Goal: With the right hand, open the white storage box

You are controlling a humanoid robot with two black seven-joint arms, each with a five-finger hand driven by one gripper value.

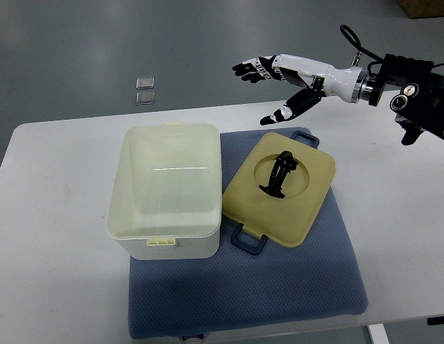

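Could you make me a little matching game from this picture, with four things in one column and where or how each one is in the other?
Things:
1. white storage box
2. lid
3. right hand
4. blue mat

Descriptions:
A. raised above the table's far edge, fingers spread, holding nothing
B. lying under the box and the lid
C. standing open, nothing seen inside
D. resting flat beside the box, black handle up

Pairs: 1-C, 2-D, 3-A, 4-B

Storage box (165,190): creamy white. Lid (279,188): pale yellow, black handle (277,173), navy latches. Mat (279,279): blue-grey, finely dotted. Table (57,236): white. Right hand (283,79): white with black fingers.
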